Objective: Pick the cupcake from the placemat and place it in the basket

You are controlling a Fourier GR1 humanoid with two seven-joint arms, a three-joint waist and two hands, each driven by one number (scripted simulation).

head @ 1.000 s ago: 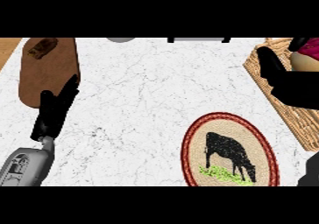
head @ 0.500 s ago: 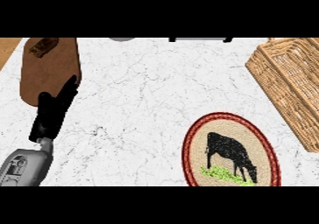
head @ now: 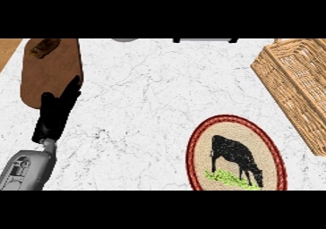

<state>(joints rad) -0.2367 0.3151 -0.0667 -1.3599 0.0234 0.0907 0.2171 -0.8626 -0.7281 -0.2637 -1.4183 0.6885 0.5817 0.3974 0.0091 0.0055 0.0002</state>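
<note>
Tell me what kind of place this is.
Most likely a kitchen counter: a white marble-look top, a brown wooden cutting board at its left, a wicker basket at right and a round cow-print placemat.

One head view — steeply down, close over the counter [head: 146, 89].

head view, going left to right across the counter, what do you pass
left hand over the brown board → bare marble counter → round placemat with the cow picture → wicker basket. No cupcake or right hand shows.
</note>
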